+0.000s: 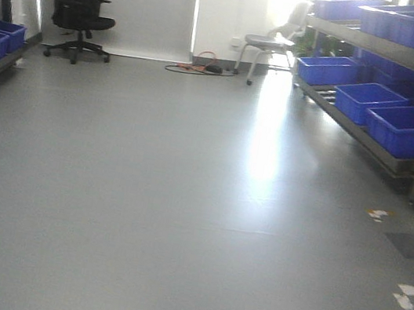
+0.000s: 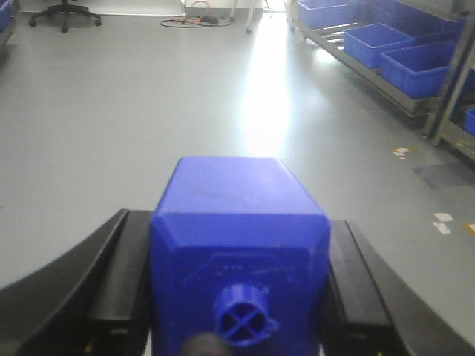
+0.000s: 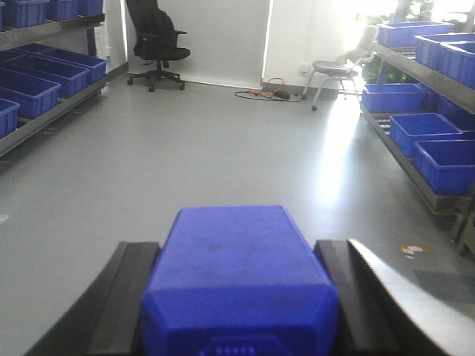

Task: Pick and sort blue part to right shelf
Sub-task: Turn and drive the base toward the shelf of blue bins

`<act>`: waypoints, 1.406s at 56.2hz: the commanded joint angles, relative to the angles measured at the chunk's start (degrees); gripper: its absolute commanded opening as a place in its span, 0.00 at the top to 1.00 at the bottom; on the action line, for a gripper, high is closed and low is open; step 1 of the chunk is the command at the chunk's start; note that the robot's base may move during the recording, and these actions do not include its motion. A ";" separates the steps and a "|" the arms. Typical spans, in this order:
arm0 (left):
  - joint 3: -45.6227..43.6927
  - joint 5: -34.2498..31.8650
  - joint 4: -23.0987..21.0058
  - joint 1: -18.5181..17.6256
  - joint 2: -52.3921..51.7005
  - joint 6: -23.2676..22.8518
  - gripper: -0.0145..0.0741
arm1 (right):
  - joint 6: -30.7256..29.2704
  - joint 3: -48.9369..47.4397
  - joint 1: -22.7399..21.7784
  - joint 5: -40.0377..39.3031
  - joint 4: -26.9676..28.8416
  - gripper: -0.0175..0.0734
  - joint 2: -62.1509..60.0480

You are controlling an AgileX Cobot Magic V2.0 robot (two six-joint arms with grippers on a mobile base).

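Carry step. Your left tool [image 2: 241,285] is clamped on a blue part [image 2: 236,194]; right tool [image 3: 239,300] is clamped on a second blue part [image 3: 237,252]. The right shelf [image 1: 403,53] is well apart, ahead-right. Next, probably: drive over and release into a bin [image 1: 406,129].

Frame bottoms crop both loads: the blue plastic block [image 2: 237,193] in the left gripper [image 2: 234,222], the second blue plastic block [image 3: 237,297] in the right gripper [image 3: 236,245]. Front view: glare blurs the far end of the steel-framed right shelf [image 1: 399,53]; the right edge cuts it.
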 commanded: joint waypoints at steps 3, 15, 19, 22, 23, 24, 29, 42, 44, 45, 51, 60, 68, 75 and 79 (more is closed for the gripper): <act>-1.90 -5.25 -0.24 -0.06 0.68 -0.33 0.46 | -0.22 -1.82 0.08 -5.45 -0.85 0.58 0.73; -1.90 -5.25 -0.24 -0.06 0.68 -0.33 0.46 | -0.22 -1.82 0.08 -5.45 -0.85 0.58 0.73; -1.90 -5.25 -0.24 -0.06 0.68 -0.33 0.46 | -0.22 -1.82 0.08 -5.45 -0.85 0.58 0.73; -1.90 -5.25 -0.24 -0.06 0.68 -0.33 0.46 | -0.22 -1.82 0.08 -5.45 -0.85 0.58 0.73; -1.90 -5.25 -0.24 -0.06 0.68 -0.33 0.46 | -0.22 -1.82 0.08 -5.45 -0.85 0.58 0.73; -1.90 -5.25 -0.24 -0.06 0.68 -0.33 0.46 | -0.22 -1.82 0.08 -5.45 -0.85 0.58 0.73; -1.90 -5.25 -0.24 -0.06 0.68 -0.33 0.46 | -0.22 -1.82 0.08 -5.45 -0.85 0.58 0.73; -1.90 -5.25 -0.24 -0.06 0.68 -0.33 0.46 | -0.22 -1.82 0.08 -5.45 -0.85 0.58 0.73; -1.90 -5.25 -0.24 -0.06 0.68 -0.33 0.46 | -0.22 -1.82 0.08 -5.45 -0.85 0.58 0.73; -1.90 -5.25 -0.24 -0.06 0.68 -0.33 0.46 | -0.22 -1.82 0.08 -5.45 -0.85 0.58 0.73; -1.90 -5.25 -0.24 -0.06 0.68 -0.33 0.46 | -0.22 -1.82 0.08 -5.45 -0.85 0.58 0.73; -1.90 -5.25 -0.24 -0.06 0.68 -0.33 0.46 | -0.22 -1.82 0.08 -5.45 -0.85 0.58 0.73; -1.90 -5.25 -0.24 -0.06 0.68 -0.33 0.46 | -0.22 -1.82 0.08 -5.45 -0.85 0.58 0.73; -1.90 -5.25 -0.24 -0.06 0.68 -0.33 0.46 | -0.22 -1.82 0.08 -5.45 -0.85 0.58 0.73; -1.90 -5.25 -0.24 -0.06 0.68 -0.33 0.46 | -0.22 -1.82 0.08 -5.45 -0.85 0.58 0.73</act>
